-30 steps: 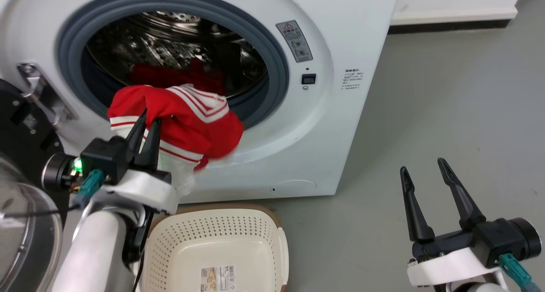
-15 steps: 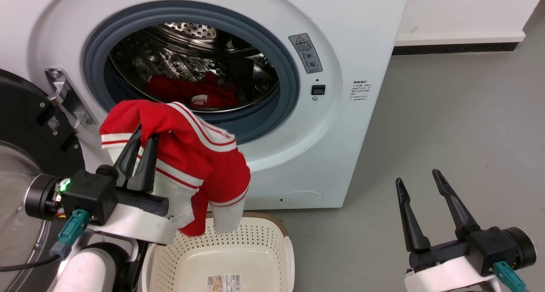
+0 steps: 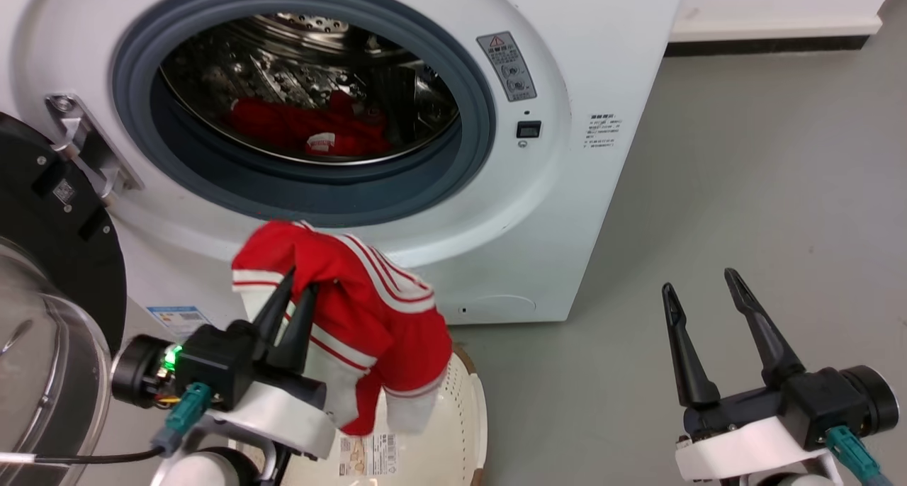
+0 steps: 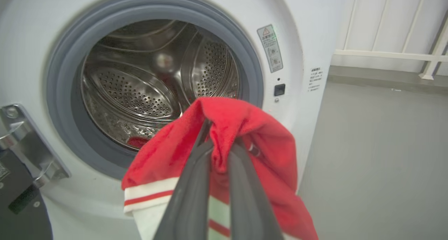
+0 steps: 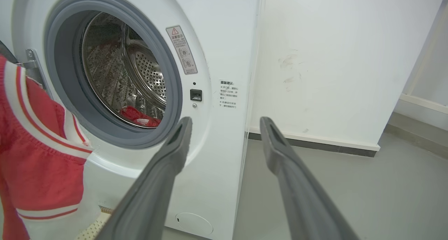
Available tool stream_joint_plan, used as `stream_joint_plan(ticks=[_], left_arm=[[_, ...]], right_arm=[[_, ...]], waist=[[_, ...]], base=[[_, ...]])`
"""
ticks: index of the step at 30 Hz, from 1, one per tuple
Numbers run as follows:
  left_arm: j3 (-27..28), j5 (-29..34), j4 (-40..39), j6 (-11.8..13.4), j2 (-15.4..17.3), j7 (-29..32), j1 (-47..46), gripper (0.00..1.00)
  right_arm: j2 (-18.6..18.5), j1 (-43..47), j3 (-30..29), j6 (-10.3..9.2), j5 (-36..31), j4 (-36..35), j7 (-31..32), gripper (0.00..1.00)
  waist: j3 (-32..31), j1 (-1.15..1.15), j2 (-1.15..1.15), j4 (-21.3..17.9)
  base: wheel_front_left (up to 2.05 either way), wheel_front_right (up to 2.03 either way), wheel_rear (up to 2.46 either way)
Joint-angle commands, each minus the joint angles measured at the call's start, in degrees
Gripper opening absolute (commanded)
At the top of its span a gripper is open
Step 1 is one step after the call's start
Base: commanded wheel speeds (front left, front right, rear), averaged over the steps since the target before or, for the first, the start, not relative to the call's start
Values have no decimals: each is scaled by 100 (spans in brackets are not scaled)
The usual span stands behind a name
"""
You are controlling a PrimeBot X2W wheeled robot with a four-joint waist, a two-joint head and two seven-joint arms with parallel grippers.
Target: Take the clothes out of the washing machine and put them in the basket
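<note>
Left gripper (image 3: 300, 285): fingers pinched on a red garment (image 3: 368, 309), hung over the basket (image 3: 473, 408), apparently for dropping.
Right gripper (image 3: 699, 280): fingers spread, empty, kept aside.
Drum (image 3: 283, 61): held more red clothes (image 3: 297, 125).

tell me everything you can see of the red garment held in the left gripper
The bright red knit garment with white stripe trim is bunched and draped over the left gripper, whose jaws are shut on a fold of it. Its striped hems hang down, the lowest ends dangling over the cream perforated plastic basket; whether they touch it cannot be told. It hangs in front of the white front-loading washing machine, below its opening.
</note>
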Motion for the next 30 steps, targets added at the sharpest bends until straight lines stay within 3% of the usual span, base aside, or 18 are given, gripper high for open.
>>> stream_joint_plan(ticks=[1,12,30], left_arm=[[-7,-9,35,-9,-9,-35,56,0],[-301,-208,1395,-168,-402,-469,-297,0],[-383,-370,5373,-518,-659,-1069,-2406,0]], right_arm=[[5,-113,4,-4,-52,-29,-14,100],[5,-674,-37,-4,-1,-193,-14,100],[6,-1726,-266,-4,228,-479,-14,100]], waist=[[101,0,0,1],[1188,0,0,-96],[3193,0,0,-586]], base=[[0,0,0],[0,0,0],[0,0,0]])
